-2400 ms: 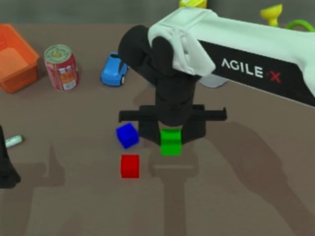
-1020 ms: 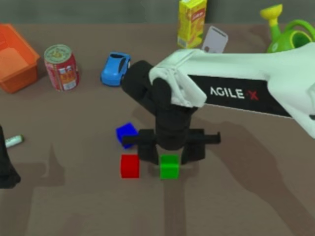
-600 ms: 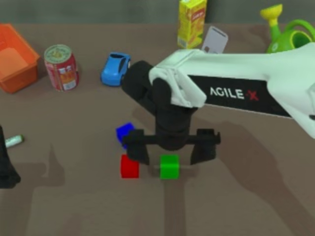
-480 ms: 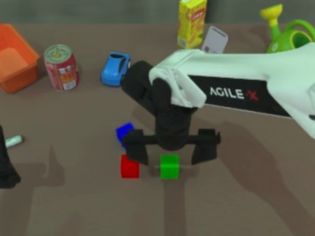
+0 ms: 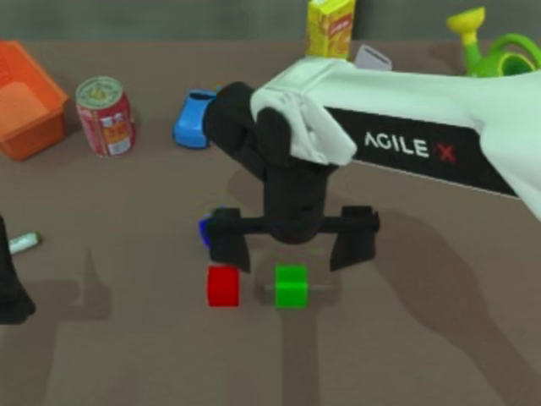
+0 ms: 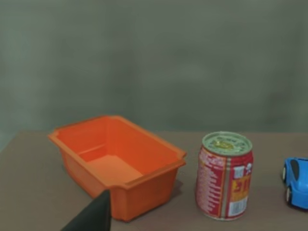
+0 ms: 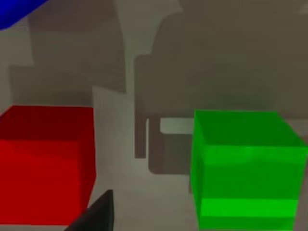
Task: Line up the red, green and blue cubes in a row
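Sitting flat: the green cube (image 5: 291, 286) rests on the brown surface (image 5: 439, 338), just right of the red cube (image 5: 223, 286), a small gap between them; neither touches the other.
Right hand: the right hand (image 5: 292, 245) hangs above and just far of the green cube, fingers spread wide and holding nothing; one finger stands over the red cube's far side, the other well right of the green one.
Why so: I judge the green cube is set level with the red one to form the first two places of the row, and the wide spread lets the hand clear it without nudging.
Blue cube: the blue cube (image 5: 205, 228) lies far and slightly left of the red one, mostly hidden under the right arm; only a sliver shows. It is out of line, so I judge it is the piece left to place.
Facing and axis: the cubes are equal on all sides, so none has a long axis; red and green sit with faces square to the surface's edges, one flat face toward the near side. The row's axis runs left to right.
Wrist view: red and green stand side by side, apart, upright.
Left hand: the left hand (image 5: 12, 296) is parked at the near left edge; I cannot tell how its fingers stand.
Bystanders: soda can (image 5: 105, 115), orange bin (image 5: 25, 101), toy car (image 5: 189, 123), all far left.
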